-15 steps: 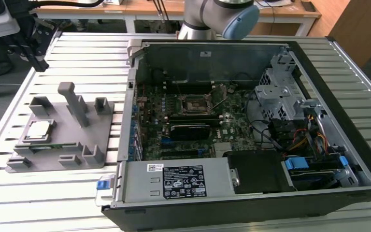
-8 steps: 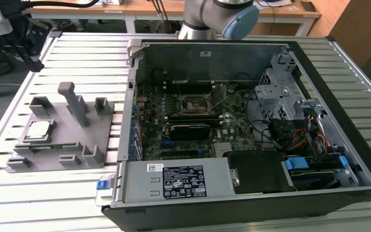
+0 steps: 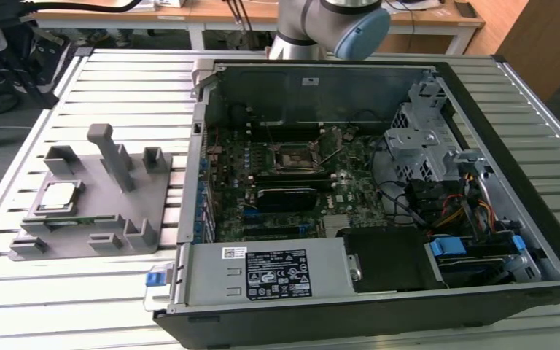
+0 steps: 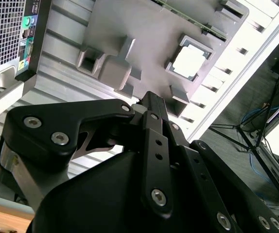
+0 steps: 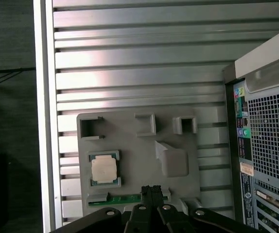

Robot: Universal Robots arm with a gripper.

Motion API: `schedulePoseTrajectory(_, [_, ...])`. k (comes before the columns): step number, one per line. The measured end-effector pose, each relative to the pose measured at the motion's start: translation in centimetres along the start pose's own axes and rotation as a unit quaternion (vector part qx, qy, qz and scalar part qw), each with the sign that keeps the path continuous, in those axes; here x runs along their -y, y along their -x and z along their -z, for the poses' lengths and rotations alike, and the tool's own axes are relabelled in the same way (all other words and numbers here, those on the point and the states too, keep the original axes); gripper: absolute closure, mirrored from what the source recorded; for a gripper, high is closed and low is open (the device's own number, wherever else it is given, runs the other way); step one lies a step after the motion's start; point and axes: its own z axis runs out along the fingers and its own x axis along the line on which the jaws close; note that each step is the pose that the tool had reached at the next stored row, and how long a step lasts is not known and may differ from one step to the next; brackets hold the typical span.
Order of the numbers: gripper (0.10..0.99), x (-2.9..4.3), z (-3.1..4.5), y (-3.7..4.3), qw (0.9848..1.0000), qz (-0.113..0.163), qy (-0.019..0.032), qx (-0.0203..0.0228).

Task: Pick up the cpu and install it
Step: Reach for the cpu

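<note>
One cpu (image 3: 58, 195) noted, lying flat with its silver top up in a square nest on the one grey fixture plate (image 3: 105, 210), toward the exterior view's left. In both wrist views the cpu (image 5: 103, 170) (image 4: 189, 62) sat well apart from me. My pincer (image 5: 151, 190) hung above the plate's edge, narrow, the two fingers pressed together and holding nothing; the second wrist view showed the pincer (image 4: 149, 97) likewise closed. Just beside the tips lay one green strip of circuit board (image 5: 122, 199) in a slot. On the plate I counted one tall post (image 3: 114, 157), standing between the cpu's nest and the computer, and three small bracketed pockets in a row (image 5: 145, 124). One open computer case (image 3: 358, 321) lay on its side on the slatted metal table (image 3: 125, 80), just beside the plate. Inside it: one motherboard with one black socket (image 3: 293, 158), its metal frame around it, one grey power supply (image 3: 265, 273), and loose cables near the drive cage. My arm (image 3: 329, 25) rose at the case's far side.
</note>
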Motion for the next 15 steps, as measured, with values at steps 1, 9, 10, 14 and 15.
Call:
schedulePoseTrajectory(1, [0.980, 0.01, -0.01, -0.12, 1.0000, 0.000, 0.0000, 0.0000])
schedulePoseTrajectory(9, [0.980, 0.08, -0.04, -0.98, 1.0000, 0.000, 0.0000, 0.0000])
schedulePoseTrajectory(10, [0.980, 0.08, -0.05, -1.07, 1.0000, 0.000, 0.0000, 0.0000])
schedulePoseTrajectory(14, [0.980, 0.11, -0.07, -1.46, 1.0000, 0.000, 0.0000, 0.0000])
schedulePoseTrajectory(15, [0.980, 0.12, -0.07, -1.54, 1.0000, 0.000, 0.0000, 0.0000])
